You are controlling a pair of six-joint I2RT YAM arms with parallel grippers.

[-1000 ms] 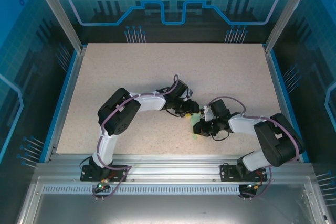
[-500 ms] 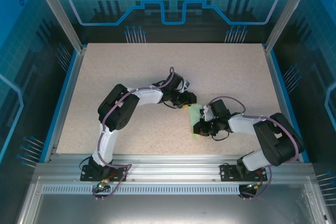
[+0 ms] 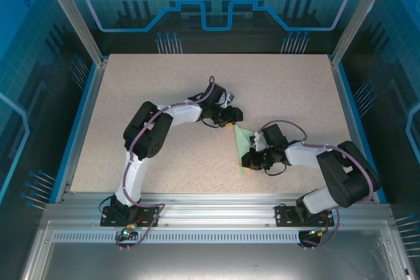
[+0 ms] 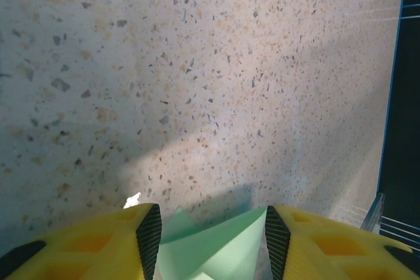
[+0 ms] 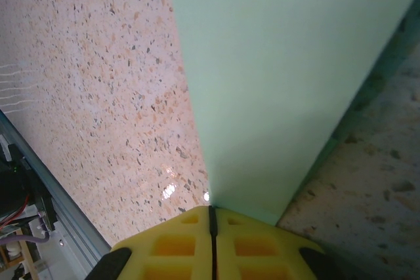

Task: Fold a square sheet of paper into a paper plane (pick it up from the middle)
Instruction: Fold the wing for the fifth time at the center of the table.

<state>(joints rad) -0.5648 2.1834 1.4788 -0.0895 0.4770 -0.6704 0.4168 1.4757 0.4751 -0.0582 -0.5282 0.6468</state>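
Nearest the arm bases, right of the table's (image 3: 144, 96) centre, the right gripper (image 3: 249, 157) has its yellow fingers (image 5: 177, 240) pressed together on the paper plane (image 3: 242, 141) (a slim, pale green folded strip). Farther back, the left gripper's (image 3: 231, 120) fingers (image 4: 98, 240) stand apart, the paper's pointed end between them.

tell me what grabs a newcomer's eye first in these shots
The folded mint-green paper stands out first, a pale bright patch on the speckled table where the two arms meet. The right gripper is shut on one edge of it. The left gripper stands open at the paper's far tip, with a folded corner lying between its yellow fingers.
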